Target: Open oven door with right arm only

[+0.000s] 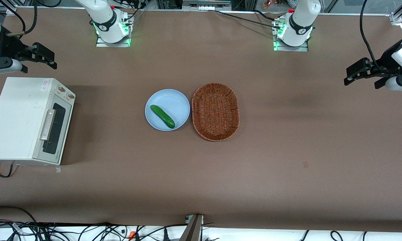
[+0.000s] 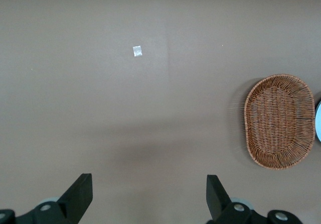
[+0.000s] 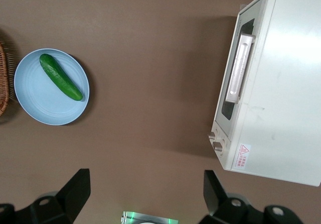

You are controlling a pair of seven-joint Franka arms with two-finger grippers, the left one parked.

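While our gripper (image 1: 48, 57) hangs open in the air, farther from the front camera than the oven (image 1: 16, 117), the oven door (image 1: 53, 132) is shut. A cucumber (image 1: 162, 116) lies on a plate (image 1: 177, 100) in front of the oven.

Place: a robotics lab, not a home kitchen.
Worktop (image 1: 288, 174): one wide brown sheet, bare but for a few props.
Arm bases (image 1: 112, 25): two, bolted at the worktop's edge farthest from the front camera, green lights glowing.
Cables (image 1: 87, 231): tangled along the nearest edge.
Props: toaster oven (image 1: 16, 120), plate (image 1: 174, 100) with cucumber (image 1: 162, 116), wicker basket (image 1: 215, 111).
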